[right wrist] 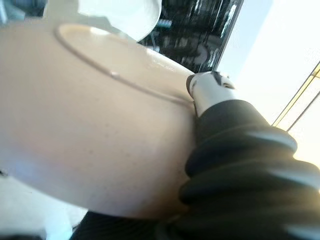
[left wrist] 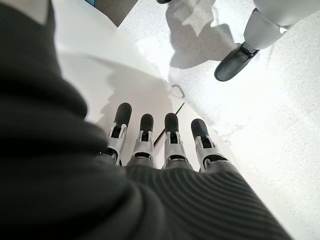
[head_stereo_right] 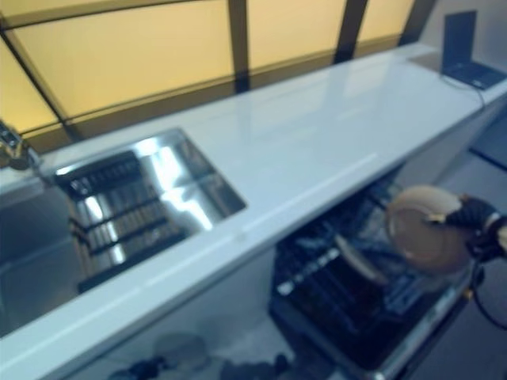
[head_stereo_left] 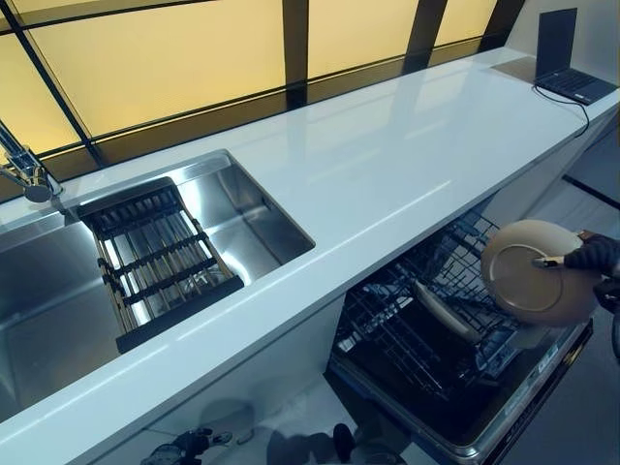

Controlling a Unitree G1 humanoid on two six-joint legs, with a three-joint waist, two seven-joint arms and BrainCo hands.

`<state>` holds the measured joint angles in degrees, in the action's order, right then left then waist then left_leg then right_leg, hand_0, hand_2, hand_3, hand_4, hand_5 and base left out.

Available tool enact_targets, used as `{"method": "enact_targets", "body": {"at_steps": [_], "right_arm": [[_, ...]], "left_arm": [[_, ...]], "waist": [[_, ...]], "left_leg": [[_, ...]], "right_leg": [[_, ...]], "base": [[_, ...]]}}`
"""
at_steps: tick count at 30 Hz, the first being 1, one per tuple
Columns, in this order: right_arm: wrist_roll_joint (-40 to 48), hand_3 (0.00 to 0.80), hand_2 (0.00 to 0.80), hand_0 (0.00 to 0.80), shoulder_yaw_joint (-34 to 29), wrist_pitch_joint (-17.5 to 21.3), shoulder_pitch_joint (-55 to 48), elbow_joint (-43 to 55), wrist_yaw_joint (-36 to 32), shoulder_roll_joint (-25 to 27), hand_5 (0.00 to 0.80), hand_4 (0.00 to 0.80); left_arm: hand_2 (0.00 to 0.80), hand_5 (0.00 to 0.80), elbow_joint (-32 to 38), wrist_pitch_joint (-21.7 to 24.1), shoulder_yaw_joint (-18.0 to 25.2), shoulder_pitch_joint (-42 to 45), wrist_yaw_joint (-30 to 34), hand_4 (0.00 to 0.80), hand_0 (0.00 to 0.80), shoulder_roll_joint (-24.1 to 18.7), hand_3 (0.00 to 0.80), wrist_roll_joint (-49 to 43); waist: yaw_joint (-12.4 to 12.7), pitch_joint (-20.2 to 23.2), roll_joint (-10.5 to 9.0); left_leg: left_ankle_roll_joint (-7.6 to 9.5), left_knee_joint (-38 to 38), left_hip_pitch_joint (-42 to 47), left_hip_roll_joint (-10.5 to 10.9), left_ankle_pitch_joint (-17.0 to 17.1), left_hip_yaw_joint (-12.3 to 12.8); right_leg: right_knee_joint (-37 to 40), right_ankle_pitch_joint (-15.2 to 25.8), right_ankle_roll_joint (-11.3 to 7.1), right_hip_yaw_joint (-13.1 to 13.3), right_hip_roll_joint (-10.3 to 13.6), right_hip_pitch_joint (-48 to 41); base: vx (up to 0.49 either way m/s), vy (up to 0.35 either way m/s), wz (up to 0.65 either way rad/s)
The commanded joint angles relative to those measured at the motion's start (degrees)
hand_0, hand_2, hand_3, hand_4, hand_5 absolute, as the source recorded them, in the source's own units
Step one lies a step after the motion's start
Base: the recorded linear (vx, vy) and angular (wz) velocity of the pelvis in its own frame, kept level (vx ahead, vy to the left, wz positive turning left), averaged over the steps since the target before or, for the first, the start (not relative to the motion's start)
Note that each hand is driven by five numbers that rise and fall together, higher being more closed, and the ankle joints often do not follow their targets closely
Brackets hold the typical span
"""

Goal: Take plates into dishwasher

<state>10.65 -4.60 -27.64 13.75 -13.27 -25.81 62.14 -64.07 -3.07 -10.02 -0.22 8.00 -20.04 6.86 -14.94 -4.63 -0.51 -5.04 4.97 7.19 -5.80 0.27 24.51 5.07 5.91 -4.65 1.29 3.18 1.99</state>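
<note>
My right hand [head_stereo_left: 593, 258] is shut on a beige plate [head_stereo_left: 528, 276], thumb on its face, and holds it tilted above the open dishwasher's lower rack [head_stereo_left: 426, 339] at the right. The plate fills the right wrist view [right wrist: 90, 125], with my thumb [right wrist: 210, 87] pressed on it. Another beige plate [head_stereo_left: 444, 310] stands on edge in the rack. My left hand [left wrist: 160, 145] shows in the left wrist view and low in both eye views, fingers straight and empty, hanging beside a white cabinet front above the floor.
A long white counter [head_stereo_left: 387, 165] runs across, with a steel sink [head_stereo_left: 232, 223] and a black drying rack [head_stereo_left: 160, 262] at the left, a tap [head_stereo_left: 24, 170] at the far left, and a laptop [head_stereo_left: 567, 63] at the far right. The dishwasher door [head_stereo_left: 523, 407] juts out low.
</note>
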Motion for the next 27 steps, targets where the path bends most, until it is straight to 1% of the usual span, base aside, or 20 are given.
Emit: {"method": "enact_targets", "body": {"at_steps": [1, 6, 10, 19, 27], "right_arm": [[-1.94, 0.800, 0.800, 0.800, 1.28, -1.38, 2.18, 3.46, 0.26, -2.91, 0.800, 0.800], [-3.86, 0.800, 0.800, 0.800, 2.54, -3.55, 1.55, 7.04, -0.31, -4.89, 0.800, 0.800], [-5.08, 0.800, 0.800, 0.800, 3.21, -4.14, 1.32, 8.92, 0.19, -6.09, 0.800, 0.800], [-3.28, 0.800, 0.800, 0.800, 4.01, -6.45, 0.21, 15.21, -1.16, -7.11, 0.800, 0.800], [-2.84, 0.800, 0.800, 0.800, 4.16, -6.76, -1.92, 18.08, -0.61, -8.81, 0.800, 0.800]], "left_arm": [[0.000, 0.000, -1.78, 1.75, 1.19, -3.34, 0.22, 0.000, 0.000, -2.29, 0.000, -1.38], [0.000, 0.000, -2.12, 1.94, 1.46, -3.47, 0.08, 0.000, 0.000, -2.12, 0.000, -1.23], [0.000, 0.000, -2.50, 2.25, 1.71, -3.70, -0.09, 0.000, 0.000, -2.11, 0.000, -1.04], [0.000, 0.000, -2.82, 3.09, 1.91, -3.80, 0.32, 0.000, 0.000, -1.66, 0.000, -1.14], [0.000, 0.000, -3.17, 3.58, 1.90, -3.93, 0.35, 0.000, 0.000, -1.55, 0.000, -1.38]], "waist": [[0.60, 0.24, -2.86], [0.65, -0.12, -2.61], [0.80, -0.49, -2.55], [0.91, -1.19, -2.59], [0.94, -1.49, -2.80]], "left_leg": [[4.00, -2.01, 1.76, 1.36, -5.83, -2.39], [4.02, -1.83, 1.89, 1.60, -5.77, -2.55], [3.99, -1.75, 1.79, 1.69, -5.69, -2.61], [3.98, -1.72, 1.66, 1.73, -5.49, -2.69], [3.87, -1.56, 1.80, 1.75, -5.39, -2.77]], "right_leg": [[-0.99, -0.67, -4.16, -1.04, 0.21, 1.04], [-0.99, -0.73, -4.09, -1.17, 0.44, 0.96], [-0.90, -0.74, -4.09, -1.43, 0.56, 0.97], [-0.88, -0.79, -4.11, -1.42, 0.77, 0.95], [-0.81, -0.74, -4.20, -1.46, 0.81, 0.87]], "base": [[0.001, 0.053, 0.00], [0.001, 0.018, 0.00], [0.000, 0.000, 0.00], [0.000, 0.000, 0.00], [0.000, 0.000, 0.00]]}}
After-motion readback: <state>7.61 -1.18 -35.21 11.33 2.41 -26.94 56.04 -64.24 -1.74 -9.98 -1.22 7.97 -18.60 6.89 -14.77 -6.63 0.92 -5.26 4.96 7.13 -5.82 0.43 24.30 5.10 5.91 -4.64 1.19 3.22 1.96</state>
